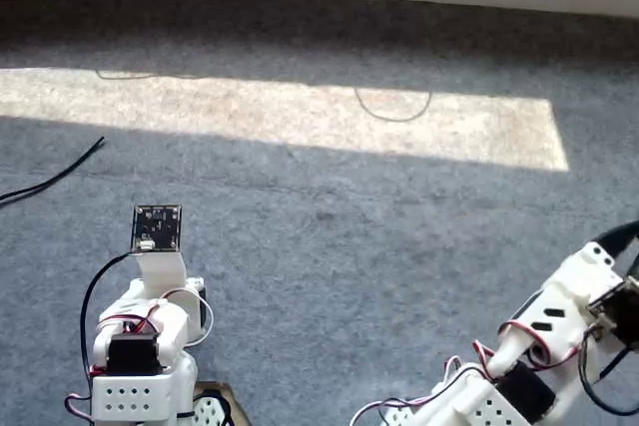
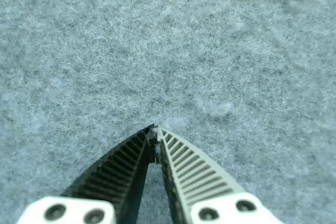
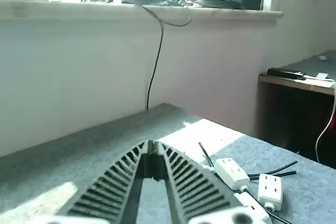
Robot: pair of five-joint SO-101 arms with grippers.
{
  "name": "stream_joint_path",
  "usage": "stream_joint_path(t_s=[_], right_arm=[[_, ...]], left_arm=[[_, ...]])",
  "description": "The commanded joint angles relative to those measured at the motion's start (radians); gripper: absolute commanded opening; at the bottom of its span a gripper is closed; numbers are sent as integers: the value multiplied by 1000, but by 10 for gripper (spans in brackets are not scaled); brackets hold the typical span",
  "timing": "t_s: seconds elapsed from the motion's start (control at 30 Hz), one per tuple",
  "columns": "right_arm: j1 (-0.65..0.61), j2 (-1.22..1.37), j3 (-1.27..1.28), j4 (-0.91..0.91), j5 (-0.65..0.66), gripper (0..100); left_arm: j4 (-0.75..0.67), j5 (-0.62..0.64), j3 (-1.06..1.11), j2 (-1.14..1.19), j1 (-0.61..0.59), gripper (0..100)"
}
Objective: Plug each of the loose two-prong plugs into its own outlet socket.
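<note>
The left gripper (image 2: pixel 156 129) and the right gripper (image 3: pixel 151 144) are being held pinched shut and empty, apparently parked, while the white outlet sockets (image 3: pixel 270 189) are being rested on grey carpet (image 3: pixel 252 148) near the right one.

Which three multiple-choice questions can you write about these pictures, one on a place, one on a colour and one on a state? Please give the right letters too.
1. Where do the outlet blocks lie?
A. on a window ledge
B. on the grey mat, beyond the right gripper
C. on a chair

2. What colour are the outlet blocks?
A. white
B. green
C. orange

3. In what state is the left gripper?
A. wide open
B. shut on a plug
C. shut, holding nothing

Answers:
1 B: the right wrist view shows them on the mat ahead of that gripper.
2 A: their housings are plainly white.
3 C: the left wrist view shows it closed, with nothing in it.
</note>
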Motion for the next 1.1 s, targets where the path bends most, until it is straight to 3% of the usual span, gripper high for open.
stream_joint_path(t_s=[0.0, 0.23, 0.47, 0.6, 0.67, 0.8, 1.07], right_arm=[[-35, 277, -329, 94, -23, 8], [56, 1132, -1133, 360, -35, 9], [79, 1899, -2041, 912, 233, 9], [84, 2224, -2488, 1089, 273, 29], [88, 2362, -2683, 1148, 273, 103], [97, 2586, -2968, 1214, 120, 267], [88, 2798, -3023, 1234, -250, 266]], left_arm=[[0, -6, 4, 1, 16, 6], [0, -6, 4, 1, 16, 6], [0, -6, 4, 1, 16, 6], [0, -6, 4, 1, 16, 6], [0, -6, 4, 1, 16, 6], [0, -6, 4, 1, 16, 6], [0, -6, 4, 1, 16, 6]])
